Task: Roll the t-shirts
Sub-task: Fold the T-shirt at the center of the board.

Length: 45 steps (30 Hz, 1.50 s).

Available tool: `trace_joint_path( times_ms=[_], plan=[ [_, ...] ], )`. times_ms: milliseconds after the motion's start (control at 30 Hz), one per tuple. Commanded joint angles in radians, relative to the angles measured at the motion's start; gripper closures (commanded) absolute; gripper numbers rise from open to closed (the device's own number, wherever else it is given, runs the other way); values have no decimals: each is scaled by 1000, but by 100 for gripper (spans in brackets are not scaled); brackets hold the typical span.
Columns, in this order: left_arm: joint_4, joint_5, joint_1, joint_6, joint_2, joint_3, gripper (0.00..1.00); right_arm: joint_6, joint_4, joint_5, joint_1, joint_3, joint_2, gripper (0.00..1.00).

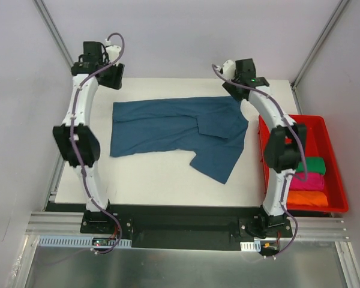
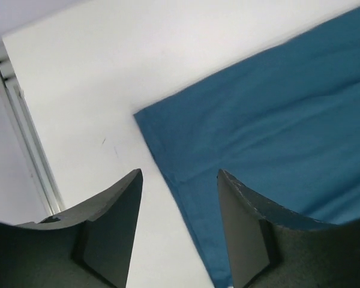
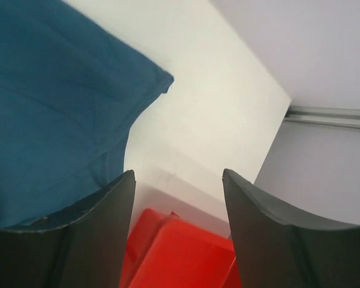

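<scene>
Dark teal-blue cloth short-sleeved t-shirt [image 1: 174, 127]: spread flat on the white desk [image 1: 150, 180], lengthwise left to right, between the two arms. Its right part is doubled over, and one flap points toward the near right.

Left fingers [image 1: 113, 79]: parted to a moderate gap, nothing between them. They hang over the far left of the desk, just beside the shirt's far-left corner. In the left wrist view one finger sits over bare desk and the other over the hemmed edge. They are well above the cloth, not touching it.

Right fingers [image 1: 233, 90]: parted likewise and holding nothing, over the shirt's far-right corner. The corner lies loose on the desk.

Red plastic tray [image 1: 306, 119]: right of the desk. It holds a green rolled shirt [image 1: 312, 165], a magenta rolled shirt [image 1: 312, 180] and an orange rolled shirt [image 1: 308, 197], side by side.
</scene>
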Motion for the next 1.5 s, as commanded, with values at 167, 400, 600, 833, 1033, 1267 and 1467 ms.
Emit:
trace_joint_path(
  times_ms=[167,400,600,833,1033,1267,1467],
  plan=[
    [-94,391,11,-185,-488,-498,47,-10,-343,-339,129,-239,-421,36],
    [-116,375,76,-148,-675,-744,46,-65,-364,-456,234,-234,-335,44],
    [-153,371,130,-159,-668,-787,48,-102,-416,-440,272,-41,-85,48],
    [-156,357,154,-180,-695,-833,48,-101,-373,-395,298,30,48,48],
    [-164,362,176,-176,-685,-824,48,-104,-331,-322,314,50,122,50],
    [-164,371,195,-185,-668,-827,48,-114,-324,-294,315,58,160,51],
    [-164,372,205,-185,-663,-831,48,-111,-305,-259,314,61,189,53]
  ],
)
